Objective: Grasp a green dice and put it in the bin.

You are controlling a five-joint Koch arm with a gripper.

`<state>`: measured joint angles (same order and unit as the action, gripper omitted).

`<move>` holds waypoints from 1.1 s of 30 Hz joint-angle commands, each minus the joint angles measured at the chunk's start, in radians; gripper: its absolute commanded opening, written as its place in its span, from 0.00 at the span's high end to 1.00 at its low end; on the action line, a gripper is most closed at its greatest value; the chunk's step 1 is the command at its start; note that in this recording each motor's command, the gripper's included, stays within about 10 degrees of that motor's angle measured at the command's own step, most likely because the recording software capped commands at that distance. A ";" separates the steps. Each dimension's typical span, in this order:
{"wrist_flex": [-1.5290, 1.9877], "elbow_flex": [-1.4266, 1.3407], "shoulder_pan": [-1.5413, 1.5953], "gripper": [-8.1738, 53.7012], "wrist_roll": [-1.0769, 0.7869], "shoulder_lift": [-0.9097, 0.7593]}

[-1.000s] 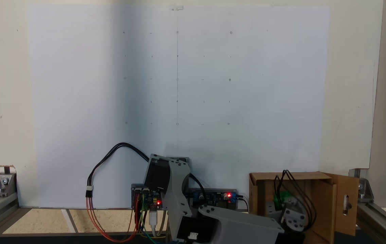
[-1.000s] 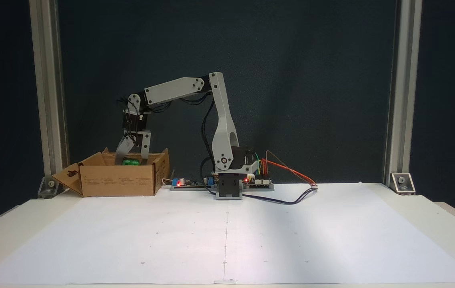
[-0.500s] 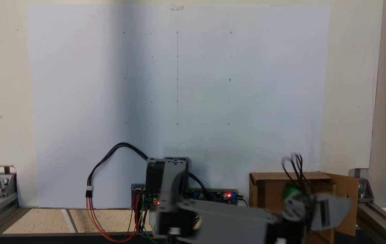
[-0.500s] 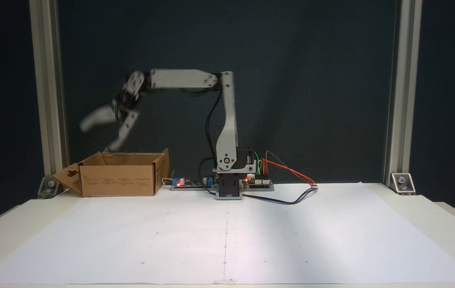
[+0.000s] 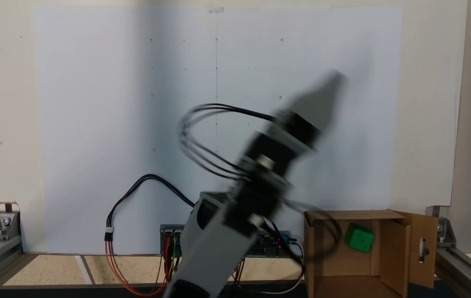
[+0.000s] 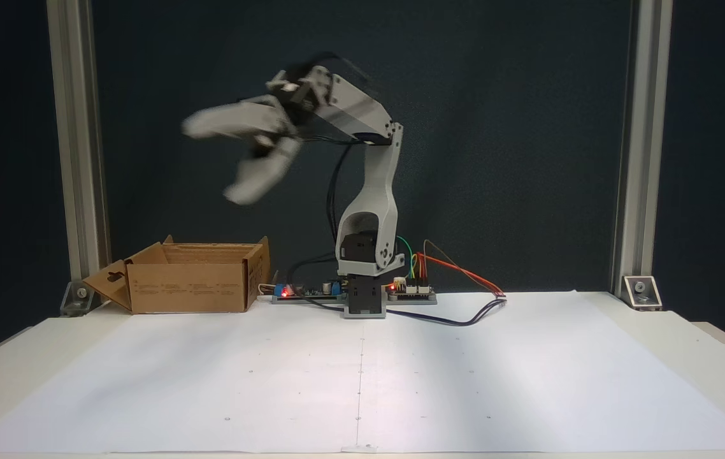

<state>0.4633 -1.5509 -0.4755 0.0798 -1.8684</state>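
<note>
Fixed view from above: green dice [image 5: 359,238] sits inside the bin [image 5: 392,265], tilted, free of the arm; gripper [image 5: 330,85] blurred, well apart from it. Fixed view from the front: gripper [image 6: 209,159] high above the bin [image 6: 187,287], jaws spread apart, nothing between them.

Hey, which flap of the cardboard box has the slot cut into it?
The outermost flap of the bin, folded out on the right in a fixed view. Its keyhole-shaped slot sets it apart; the other flaps look plain.

Even, bright light, no glare. Soft shadow band on the white paper sheet [image 5: 94,124]. Arm [image 6: 337,108] heavily motion-blurred in both fixed views.
</note>
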 commanded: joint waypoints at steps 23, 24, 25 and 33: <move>-1.011 -1.065 0.511 0.12 0.037 -0.506; -1.044 -1.083 0.509 0.12 0.037 -0.505; -1.084 -1.106 0.509 0.13 0.037 -0.505; -1.417 -1.246 0.511 0.16 0.032 -0.505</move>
<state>-0.8283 -2.8118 0.0337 0.0859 -2.2642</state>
